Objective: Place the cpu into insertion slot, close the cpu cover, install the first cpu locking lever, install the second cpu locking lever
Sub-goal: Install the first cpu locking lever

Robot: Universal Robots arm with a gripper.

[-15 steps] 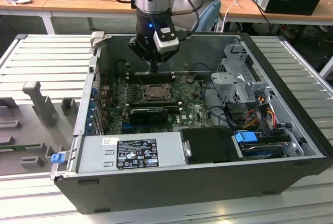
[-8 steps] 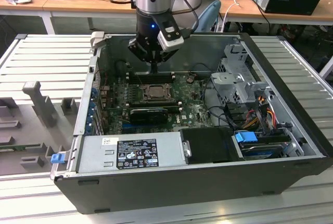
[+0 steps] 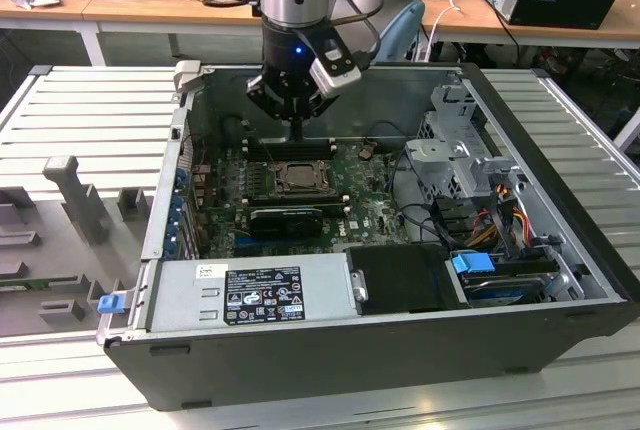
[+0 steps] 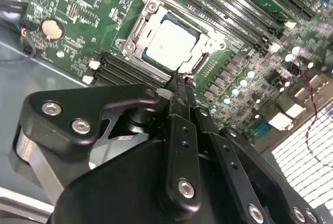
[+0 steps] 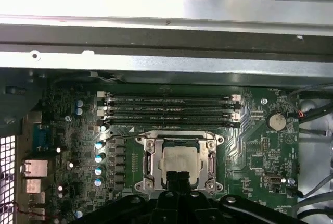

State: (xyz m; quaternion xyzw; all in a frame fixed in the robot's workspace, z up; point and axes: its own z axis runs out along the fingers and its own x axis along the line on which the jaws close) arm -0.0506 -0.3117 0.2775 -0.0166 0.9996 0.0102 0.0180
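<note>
Green board (image 5: 255, 130) carries 1 cpu (image 5: 179, 162) framed by 1 cpu cover (image 5: 149, 164); fingers (image 4: 179, 130) clenched, empty.

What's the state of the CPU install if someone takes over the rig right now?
Gripper: shut, apparently holding nothing, tips in the air above the cpu cover.
cpu: seated in the insertion slot.
Done: cpu placed; cover looks to lie flat around it.
Left: both locking levers. I cannot tell from these views whether either is latched.
</note>
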